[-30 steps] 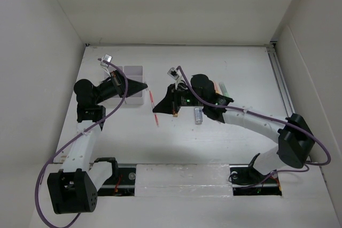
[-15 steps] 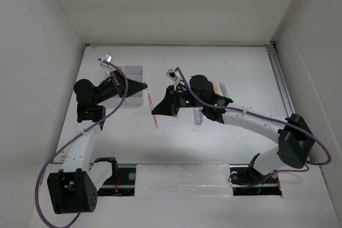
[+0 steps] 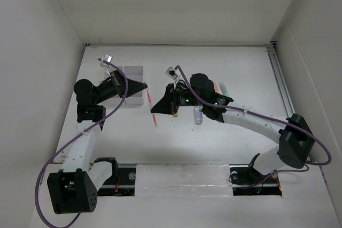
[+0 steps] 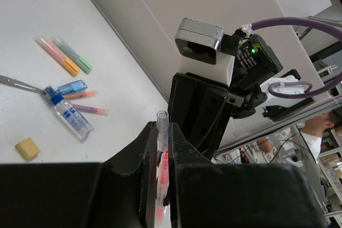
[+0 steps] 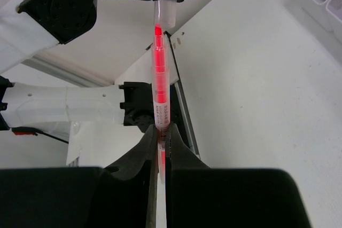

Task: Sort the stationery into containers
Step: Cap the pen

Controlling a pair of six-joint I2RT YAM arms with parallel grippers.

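Just right of the organizer (image 3: 133,73), your right gripper (image 3: 155,109) and left gripper (image 3: 145,85) both pinch one red-pink pen (image 3: 155,120). Its clear cap points toward the left's jaws and its long axis runs front-to-back. Your left wrist view shows the eraser (image 4: 27,148), beside the bottle (image 4: 74,118) and markers (image 4: 75,58) farther right. You cannot tell the organizer's contents.

The left arm (image 3: 80,148) is raised from its base at the near left and bent at the elbow, with the forearm turned rightward. The left gripper (image 3: 142,85) is pointed right, and its jaws are closed on the clear-capped end of a thin red-pink pen (image 5: 160,73). The right arm (image 3: 256,124) is stretched leftward across the middle (its elbow is seen far out at the right). The right gripper (image 3: 156,108) is pointed left, with its jaws pinched shut on the same pen lower down. The two grippers are set close together, tip near tip.
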